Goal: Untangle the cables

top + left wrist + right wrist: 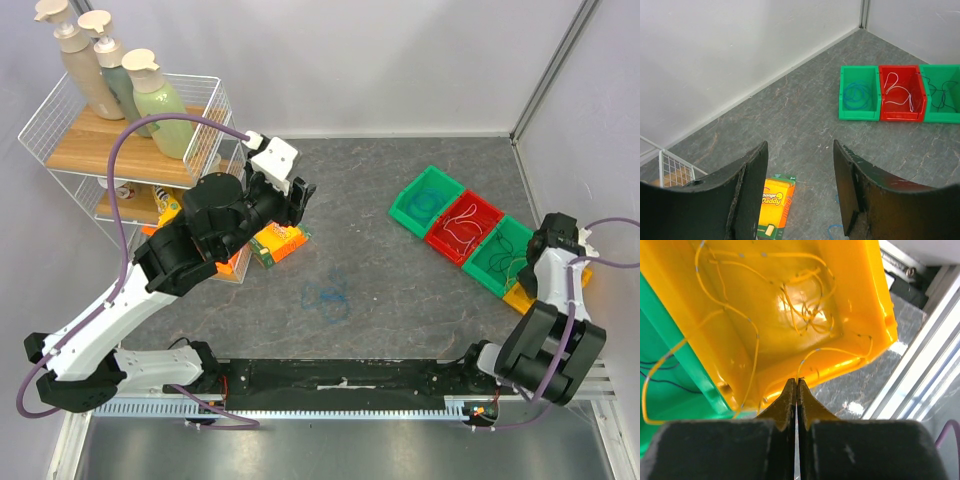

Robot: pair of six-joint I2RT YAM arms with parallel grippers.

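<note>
A loose blue cable (325, 295) lies curled on the grey table; a bit of it shows as the blue cable (832, 231) in the left wrist view. More cables rest in bins: blue (857, 95), white (900, 92), dark (942, 92). A tangle of yellow cables (805, 310) fills the yellow bin (860, 285). My right gripper (797, 381) is shut on a yellow cable strand (825, 351) at that bin's near rim. My left gripper (799, 145) hangs open and empty above the table, near a sponge pack (774, 205).
Green bin (427, 200), red bin (467, 225), second green bin (498, 253) and the yellow bin (520, 295) stand in a diagonal row at the right. A white wire rack (60, 120) with bottles stands back left. Sponge packs (278, 240) lie beside it.
</note>
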